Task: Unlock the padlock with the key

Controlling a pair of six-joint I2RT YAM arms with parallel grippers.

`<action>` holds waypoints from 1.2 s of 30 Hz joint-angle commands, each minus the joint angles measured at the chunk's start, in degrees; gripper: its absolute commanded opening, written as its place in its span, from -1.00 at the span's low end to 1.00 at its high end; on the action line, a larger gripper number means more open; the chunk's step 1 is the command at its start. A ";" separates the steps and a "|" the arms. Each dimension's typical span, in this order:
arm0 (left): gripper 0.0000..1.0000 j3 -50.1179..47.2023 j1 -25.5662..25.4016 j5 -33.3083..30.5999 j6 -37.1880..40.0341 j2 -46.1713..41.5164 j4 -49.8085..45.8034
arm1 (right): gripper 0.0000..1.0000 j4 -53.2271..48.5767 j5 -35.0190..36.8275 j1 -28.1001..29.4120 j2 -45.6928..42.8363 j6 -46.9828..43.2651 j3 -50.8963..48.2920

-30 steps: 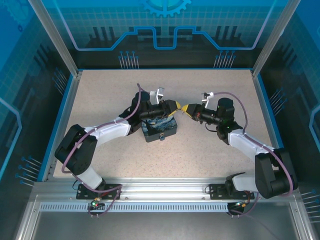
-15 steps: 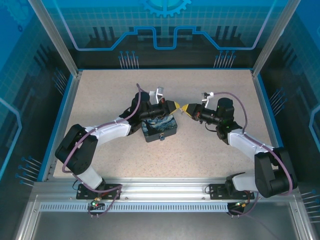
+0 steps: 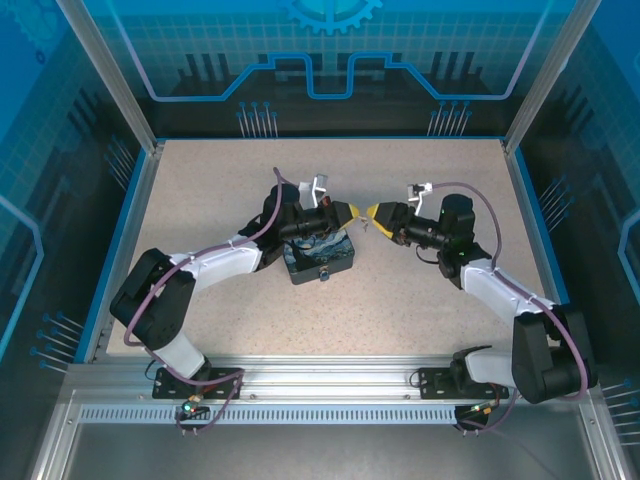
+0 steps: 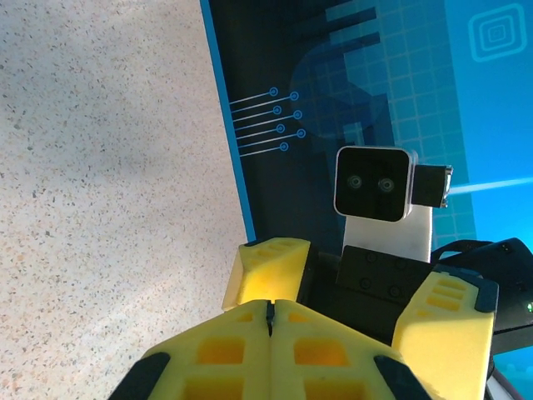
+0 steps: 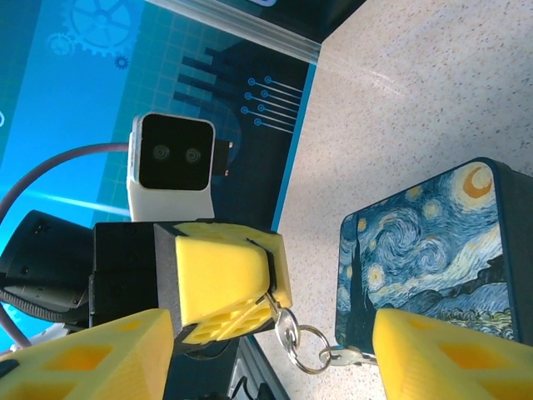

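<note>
**Key (image 5: 343, 358) hanging from the clamped left gripper (image 3: 347, 212); right gripper (image 3: 378, 214) spread wide**

Top external: I see both arms reaching in over the speckled table (image 3: 200, 190), their yellow tips facing each other and close together. A small metal glint hangs between the tips. The left arm sits above the Starry Night box (image 3: 318, 255), which rests on the table.

Left wrist: my left fingers (image 4: 225, 350) are pressed flat together, the seam between them a thin dark line. Whatever they grip is hidden from this side. Straight ahead, the right gripper faces me with its two yellow fingers held well apart, its wrist camera (image 4: 372, 183) above them.

Right wrist: my right fingers (image 5: 92, 362) sit at the bottom corners, far apart and holding nothing. Between them, the left gripper's closed tip pinches a small ring (image 5: 288, 327). A second ring and the key dangle from it. The key's end lies just beside my right-hand finger; I cannot tell whether they touch. The box stands behind the key.
</note>
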 commanded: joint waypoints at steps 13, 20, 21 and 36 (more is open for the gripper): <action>-1.00 -1.50 -0.31 -1.57 -7.85 0.22 10.56 | -0.16 7.31 -0.99 1.70 3.24 1.99 1.91; -1.00 -2.11 -0.38 -2.47 -7.99 0.44 10.59 | -0.33 8.38 -1.38 2.63 3.36 2.54 2.12; -1.00 -2.16 -0.41 -2.49 -7.94 0.44 10.59 | -0.35 8.38 -1.38 2.66 3.33 2.47 2.10; -1.00 -2.35 -0.37 -2.84 -7.89 0.53 10.49 | -0.63 7.94 -1.17 2.97 3.32 2.24 1.60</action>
